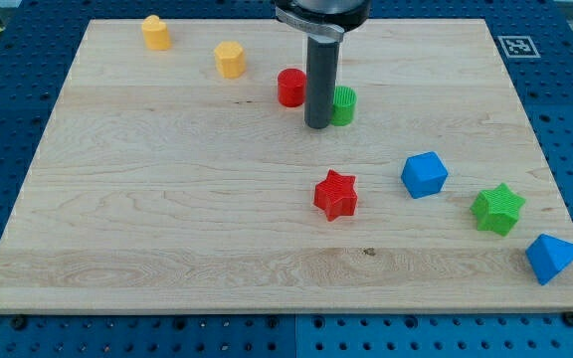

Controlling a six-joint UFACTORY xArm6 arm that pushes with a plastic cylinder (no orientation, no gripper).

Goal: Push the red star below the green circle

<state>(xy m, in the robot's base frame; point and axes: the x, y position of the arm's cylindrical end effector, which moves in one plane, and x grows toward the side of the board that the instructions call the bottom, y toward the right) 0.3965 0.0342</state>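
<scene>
Red star (335,194) | below my tip (317,125) | tip beside green circle (344,105) | no jaws

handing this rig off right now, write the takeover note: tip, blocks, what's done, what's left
My tip rests on the board between the red cylinder and the green circle, close against the circle's left side.
The red star lies toward the view's bottom from the green circle, nearly straight below it but with a clear gap, and apart from my tip.
Done: star is roughly below the circle.
Left: judge whether it needs nudging closer; if so, bring my tip round beneath the star.
</scene>
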